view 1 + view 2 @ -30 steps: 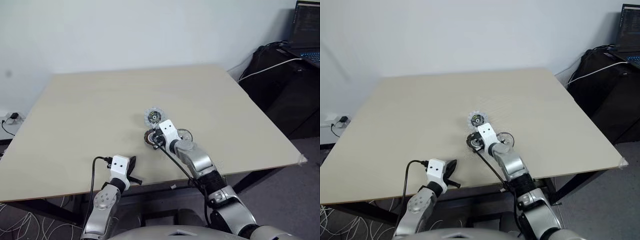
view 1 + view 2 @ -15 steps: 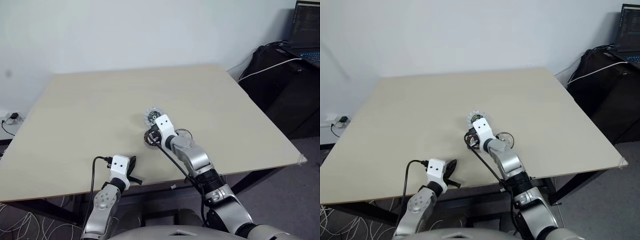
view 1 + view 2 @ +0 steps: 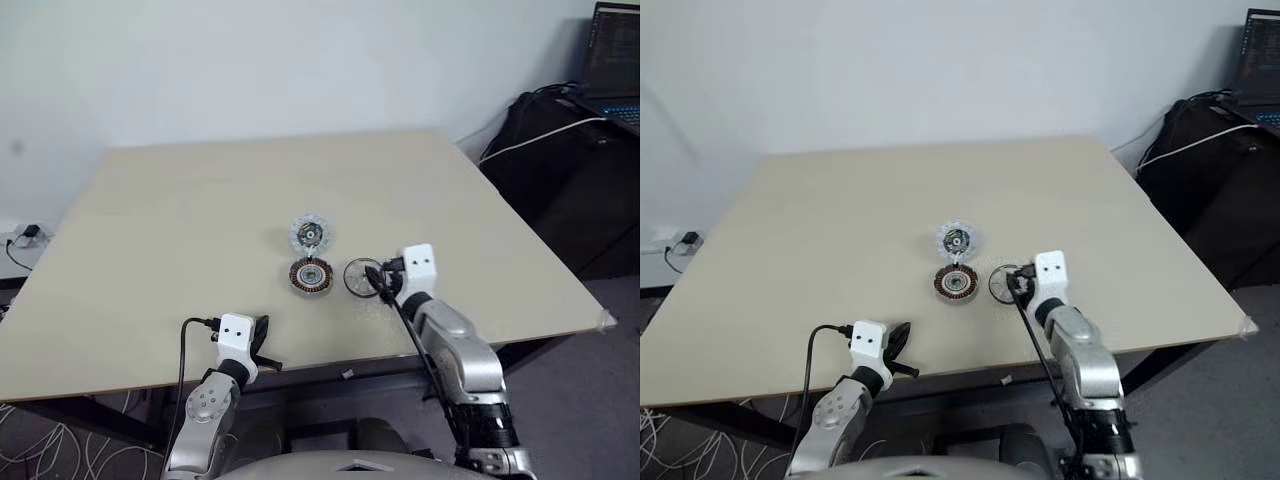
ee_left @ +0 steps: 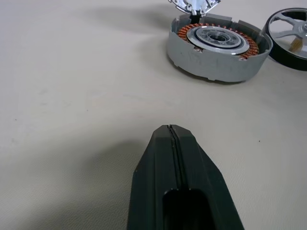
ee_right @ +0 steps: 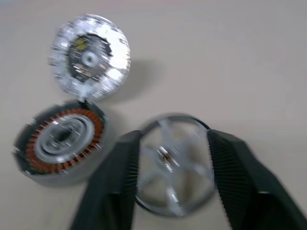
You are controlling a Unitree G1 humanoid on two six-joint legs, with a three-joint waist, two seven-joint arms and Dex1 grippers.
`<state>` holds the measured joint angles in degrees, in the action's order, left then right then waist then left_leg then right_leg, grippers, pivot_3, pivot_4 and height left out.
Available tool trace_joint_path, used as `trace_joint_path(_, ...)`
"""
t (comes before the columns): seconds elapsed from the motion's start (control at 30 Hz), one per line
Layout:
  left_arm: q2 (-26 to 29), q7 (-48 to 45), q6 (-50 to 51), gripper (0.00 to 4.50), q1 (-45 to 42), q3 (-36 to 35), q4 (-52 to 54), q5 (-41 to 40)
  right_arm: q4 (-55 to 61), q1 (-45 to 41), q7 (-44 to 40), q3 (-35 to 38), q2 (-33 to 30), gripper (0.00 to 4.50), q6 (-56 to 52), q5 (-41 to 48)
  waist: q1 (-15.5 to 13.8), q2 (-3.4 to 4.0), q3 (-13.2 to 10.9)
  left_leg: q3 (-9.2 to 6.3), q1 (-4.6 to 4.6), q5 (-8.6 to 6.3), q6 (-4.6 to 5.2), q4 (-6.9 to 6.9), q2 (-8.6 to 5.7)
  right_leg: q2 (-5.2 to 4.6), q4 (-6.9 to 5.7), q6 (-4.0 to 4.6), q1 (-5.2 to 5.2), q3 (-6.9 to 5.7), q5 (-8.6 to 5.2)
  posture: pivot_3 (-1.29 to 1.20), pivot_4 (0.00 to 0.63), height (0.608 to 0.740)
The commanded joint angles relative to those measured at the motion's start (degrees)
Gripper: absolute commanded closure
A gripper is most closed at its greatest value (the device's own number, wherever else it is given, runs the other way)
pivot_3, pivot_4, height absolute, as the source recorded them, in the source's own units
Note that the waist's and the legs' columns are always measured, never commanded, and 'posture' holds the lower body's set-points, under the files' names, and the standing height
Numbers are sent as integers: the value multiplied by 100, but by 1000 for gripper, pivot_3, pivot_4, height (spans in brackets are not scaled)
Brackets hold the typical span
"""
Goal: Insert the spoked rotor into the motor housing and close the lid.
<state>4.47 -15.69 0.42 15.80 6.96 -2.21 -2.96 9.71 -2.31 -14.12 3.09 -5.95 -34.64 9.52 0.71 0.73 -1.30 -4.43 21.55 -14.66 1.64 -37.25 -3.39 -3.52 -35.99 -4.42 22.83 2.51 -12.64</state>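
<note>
Pale tabletop [image 3: 180, 230] with wide bare room on every side of 3 small parts grouped near its middle, nearer the front edge than the back. Back edge against a white wall [image 3: 250, 60]; right edge beside a dark desk [image 3: 570, 190] carrying a laptop [image 3: 612, 60] with lit lines of text too small to read and a white cable [image 3: 540, 135]. No readable brand or label on any part.

Motor housing [image 3: 311, 275] flat on the tabletop, copper windings up, ringed around a pale silver centre. Lid [image 3: 310, 233] just behind it, dark centre face up, its edge close to or touching the housing rim in the right wrist view; cannot tell which. Spoked rotor [image 3: 362, 276] flat on the tabletop just to the right of the housing, a narrow gap between them.

Right end effector [image 5: 173, 167] at the rotor, jaws partly open, narrower than the wheel; contact with the rim not clear, nothing gripped or lifted. Left end effector [image 4: 172, 132] near the front edge of the tabletop, well apart from the parts, jaws pressed fully together on nothing, pointing toward the housing.
</note>
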Motion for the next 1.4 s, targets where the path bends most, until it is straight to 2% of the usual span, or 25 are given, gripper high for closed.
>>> trace_joint_path(0.03, 34, -71, 14, 4500, -113, 25, 177, -52, 266, 81, 238, 430, 220, 2047, -310, 417, 0, 0, 0, 0, 0, 0, 0, 0, 0, 0, 0, 0, -1, 0, 0, 0, 0, 740)
trace_joint_path(0.17, 58, -91, 53, 4500, -90, 30, 220, -47, 90, 6, 514, 872, 547, 2047, -542, 800, 1, 2, -2, 1, 0, 0, 1, 0, 1, 0, -1, -1, 1, 1, 1, 0, 0, 740)
trace_joint_path(0.5, 61, -57, 100, 4500, -6, 11, 320, -51, -397, -425, 821, 1395, 942, 2047, -855, 1485, 6, 11, -6, 1, 1, 1, 2, 1, 3, 0, 0, 0, 2, 1, 1, 0, 0, 740)
trace_joint_path(1.07, 43, -24, 120, 4500, -40, 16, 371, -24, -903, -763, 773, 1468, 973, 2047, -890, 1964, 12, 18, -10, 1, 2, 4, 8, 4, 2, 0, 1, 1, 4, 2, 0, 0, 0, 740)
trace_joint_path(1.4, 36, -22, 128, 4500, -92, 22, 364, -23, -1048, -664, 813, 1541, 1001, 2047, -1009, 2259, 13, 19, -10, 1, 2, 7, 13, 4, 2, 0, 1, 1, 3, 2, 0, 0, 0, 740)
